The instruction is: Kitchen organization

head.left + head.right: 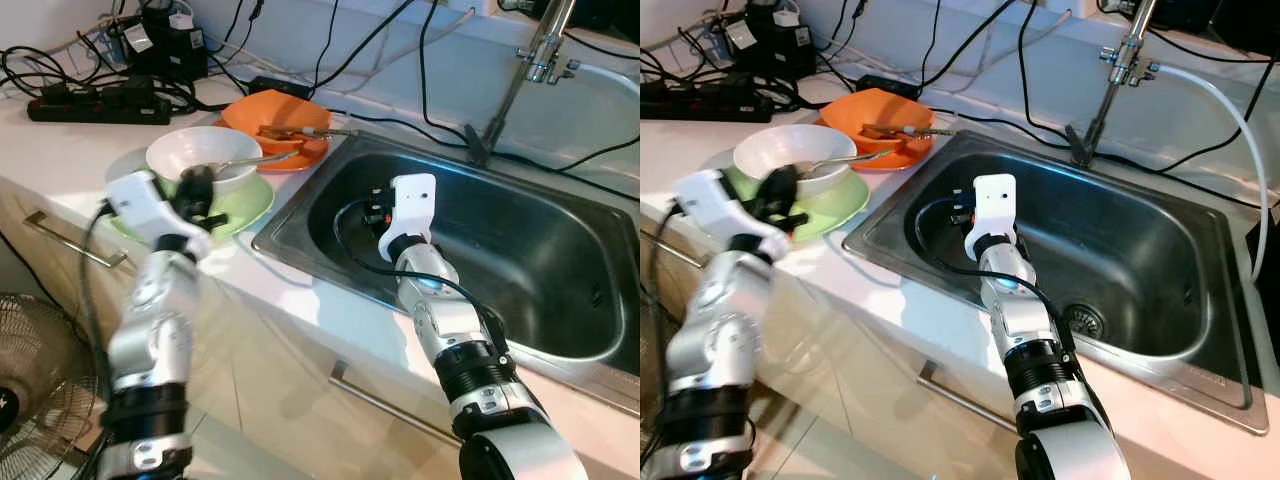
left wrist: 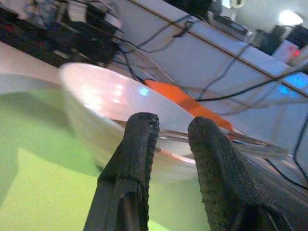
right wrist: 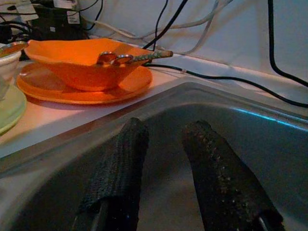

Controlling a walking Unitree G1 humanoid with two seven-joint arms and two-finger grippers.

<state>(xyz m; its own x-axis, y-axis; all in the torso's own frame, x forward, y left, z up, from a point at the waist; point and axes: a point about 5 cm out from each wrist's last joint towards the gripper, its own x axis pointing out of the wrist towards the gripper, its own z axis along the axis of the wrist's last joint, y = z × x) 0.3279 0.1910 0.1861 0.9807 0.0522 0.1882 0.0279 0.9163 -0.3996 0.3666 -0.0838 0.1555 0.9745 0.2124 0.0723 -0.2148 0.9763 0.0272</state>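
A white bowl (image 1: pixel 200 155) with a metal spoon (image 1: pixel 255 160) in it stands on a green plate (image 1: pixel 250 205) on the counter. Behind it, an orange bowl (image 1: pixel 275 112) holding cutlery rests on an orange plate (image 1: pixel 305 155). My left gripper (image 1: pixel 195 192) hovers over the green plate at the white bowl's near side, fingers (image 2: pixel 142 139) slightly open with nothing between them. My right gripper (image 3: pixel 166 132) is above the steel sink (image 1: pixel 520 250) near its left wall, open and empty, pointing toward the orange dishes.
A faucet (image 1: pixel 530 60) rises behind the sink. Black cables and a power strip (image 1: pixel 95 105) crowd the counter's back. The sink drain (image 1: pixel 1082 320) lies right of my right arm. Drawer handles (image 1: pixel 70 245) and a fan (image 1: pixel 40 400) are below the counter edge.
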